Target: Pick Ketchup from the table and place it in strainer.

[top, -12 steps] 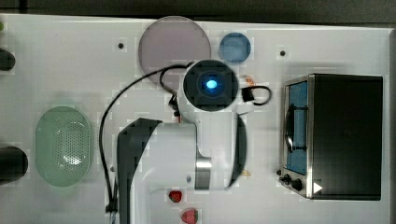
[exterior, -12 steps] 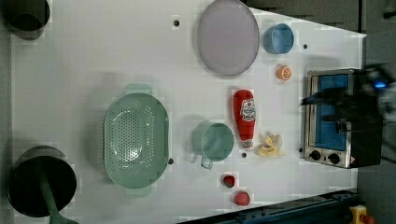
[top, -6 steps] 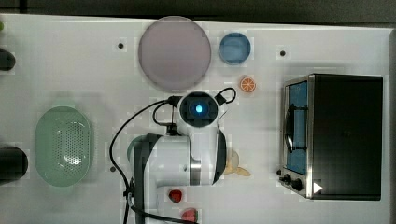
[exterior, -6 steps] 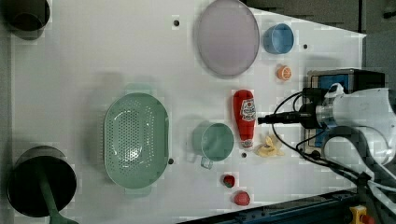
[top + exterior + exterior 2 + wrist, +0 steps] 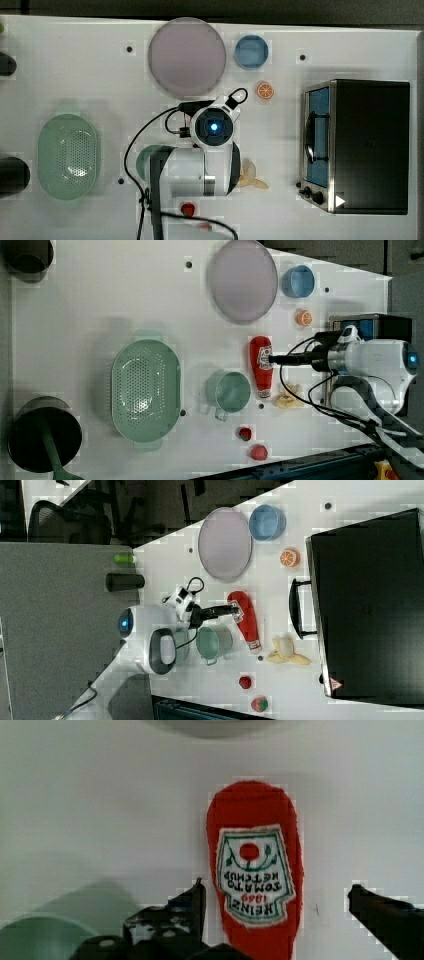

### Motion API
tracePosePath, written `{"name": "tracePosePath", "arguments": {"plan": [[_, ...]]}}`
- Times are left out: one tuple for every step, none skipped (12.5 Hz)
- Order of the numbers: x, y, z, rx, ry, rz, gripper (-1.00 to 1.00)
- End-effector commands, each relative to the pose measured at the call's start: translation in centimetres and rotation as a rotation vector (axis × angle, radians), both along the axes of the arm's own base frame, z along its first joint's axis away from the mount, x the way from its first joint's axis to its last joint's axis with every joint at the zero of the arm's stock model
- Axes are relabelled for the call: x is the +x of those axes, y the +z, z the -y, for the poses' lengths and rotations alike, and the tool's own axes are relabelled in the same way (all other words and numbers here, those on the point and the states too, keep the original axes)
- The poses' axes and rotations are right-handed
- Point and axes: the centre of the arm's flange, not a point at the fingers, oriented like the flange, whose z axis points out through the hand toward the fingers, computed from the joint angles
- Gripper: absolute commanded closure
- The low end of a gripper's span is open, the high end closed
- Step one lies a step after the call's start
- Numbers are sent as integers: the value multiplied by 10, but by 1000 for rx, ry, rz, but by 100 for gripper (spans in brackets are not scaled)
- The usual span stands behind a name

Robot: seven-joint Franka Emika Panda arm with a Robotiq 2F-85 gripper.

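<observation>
bench (image 5: 75,65): white top, small dark holes in it | room: dark office chair (image 5: 47,517) in the right view's upper left, beyond the bench edge | grey surface (image 5: 55,630) along the right view's left | light: even, soft shadows

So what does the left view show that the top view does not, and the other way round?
The left view alone shows the Ketchup lying on the table between the green cup and the banana, with the open pincer over its label. The top view alone shows the full dark roof of the toaster oven; there the arm covers the bottle. Both share the strainer, the plate, the blue cup and the orange slice.
</observation>
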Motion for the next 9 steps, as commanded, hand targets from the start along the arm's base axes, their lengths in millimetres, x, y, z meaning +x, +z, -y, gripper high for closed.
{"name": "tracePosePath", "arguments": {"plan": [[-8, -41, 0, 10, 51, -45, -100], [-10, -52, -1, 13, 50, -48, -100], [-11, -63, -1, 16, 48, -47, -100], [-12, -72, -2, 19, 47, -47, -100], [-12, -79, -2, 21, 47, -45, -100], [-12, -83, -3, 22, 46, -39, -93], [-11, -83, -2, 22, 44, -25, -70], [-10, -81, -2, 21, 43, -17, -44], [-8, -76, -3, 21, 43, -7, -25]]}}
